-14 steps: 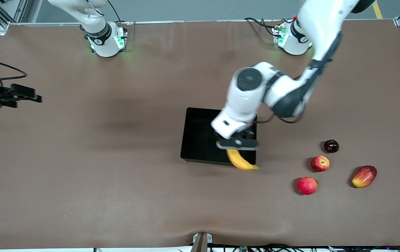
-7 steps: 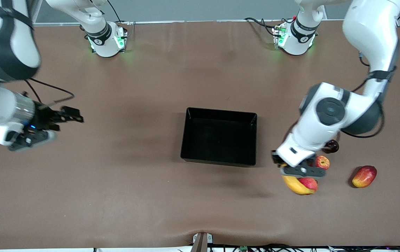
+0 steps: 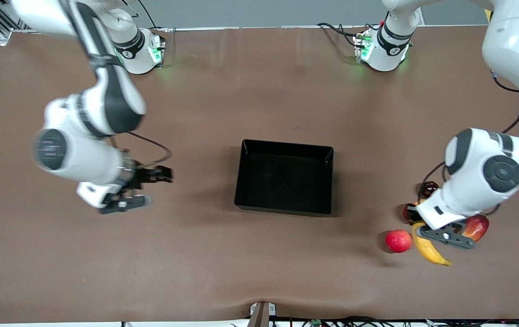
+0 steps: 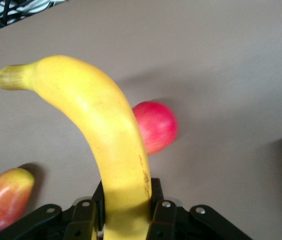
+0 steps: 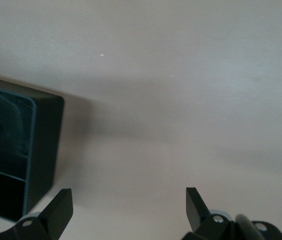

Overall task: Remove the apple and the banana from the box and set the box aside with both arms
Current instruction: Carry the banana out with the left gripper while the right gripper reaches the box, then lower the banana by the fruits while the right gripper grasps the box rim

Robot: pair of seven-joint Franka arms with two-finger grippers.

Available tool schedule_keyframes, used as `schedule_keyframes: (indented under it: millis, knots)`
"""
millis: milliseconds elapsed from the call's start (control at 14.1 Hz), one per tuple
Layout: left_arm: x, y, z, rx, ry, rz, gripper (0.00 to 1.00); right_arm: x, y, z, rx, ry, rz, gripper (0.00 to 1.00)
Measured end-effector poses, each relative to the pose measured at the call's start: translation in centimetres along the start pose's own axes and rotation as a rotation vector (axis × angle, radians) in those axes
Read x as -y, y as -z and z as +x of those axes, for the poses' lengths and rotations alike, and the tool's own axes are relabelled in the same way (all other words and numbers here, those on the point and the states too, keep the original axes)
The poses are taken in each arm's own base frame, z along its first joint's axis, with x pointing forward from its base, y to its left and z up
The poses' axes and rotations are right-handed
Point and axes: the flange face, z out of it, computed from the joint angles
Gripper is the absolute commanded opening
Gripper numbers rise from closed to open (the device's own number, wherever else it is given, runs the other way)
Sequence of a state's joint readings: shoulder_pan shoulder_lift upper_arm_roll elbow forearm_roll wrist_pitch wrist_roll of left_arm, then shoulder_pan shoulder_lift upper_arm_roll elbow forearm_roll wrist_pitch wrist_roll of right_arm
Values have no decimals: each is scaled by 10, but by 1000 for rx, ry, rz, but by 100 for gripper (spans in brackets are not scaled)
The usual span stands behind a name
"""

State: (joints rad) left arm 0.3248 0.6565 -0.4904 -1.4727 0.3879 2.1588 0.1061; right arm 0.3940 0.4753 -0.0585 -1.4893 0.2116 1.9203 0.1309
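Observation:
My left gripper [image 3: 445, 237] is shut on the yellow banana [image 3: 430, 250] and holds it above the table, over the group of fruits at the left arm's end. In the left wrist view the banana [image 4: 106, 130] sticks out from between the fingers of my left gripper [image 4: 126, 212]. The streaked red apple [image 3: 406, 212] is mostly hidden under the left hand. The black box [image 3: 286, 144] stands empty mid-table and also shows in the right wrist view [image 5: 11, 150]. My right gripper [image 3: 143, 190] is open and empty over bare table, toward the right arm's end from the box; it also shows in its own wrist view [image 5: 128, 205].
A plain pinkish-red round fruit [image 3: 398, 240] lies beside the banana and shows in the left wrist view [image 4: 156, 125]. A red-yellow mango [image 3: 479, 225] is partly covered by the left hand [image 4: 3, 200]. A small dark fruit [image 3: 429, 187] lies farther from the camera.
My left gripper carried the banana from over the box's corner to over the fruits at the left arm's end. My right gripper swung in from the table's edge toward the box.

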Motion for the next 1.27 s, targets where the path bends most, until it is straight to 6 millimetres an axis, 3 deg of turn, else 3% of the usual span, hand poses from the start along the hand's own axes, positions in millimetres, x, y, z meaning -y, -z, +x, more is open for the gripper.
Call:
schedule_keyframes:
  millis: [212, 495, 636, 919, 990, 1061, 1131, 1202, 1273]
  knots:
    - [45, -25, -8, -7, -64, 12, 0, 59, -37, -4, -22, -64, -5, 100]
    - [65, -65, -13, -46, -87, 24, 0, 116, -80, -13, -53, -224, 0, 100]
    - [72, -90, -16, -57, -105, 23, 0, 137, -105, -18, -59, -292, -1, 100]
    - [75, -132, -24, -55, -97, 3, 0, 152, -142, -21, -66, -305, -6, 100]
    - [74, -141, -26, -56, -95, -1, 0, 157, -146, -20, -86, -307, 5, 85]
    - [75, -148, -27, -57, -93, -3, 5, 159, -150, -20, -95, -310, 8, 59]
    - [77, -153, -29, -58, -89, -2, 46, 161, -157, -22, -93, -308, 6, 59]
    - [78, -152, -29, -60, -86, 0, 99, 165, -164, -24, -88, -311, 1, 56]
    - [80, -153, -29, -60, -84, 1, 100, 167, -171, -26, -84, -320, -2, 28]
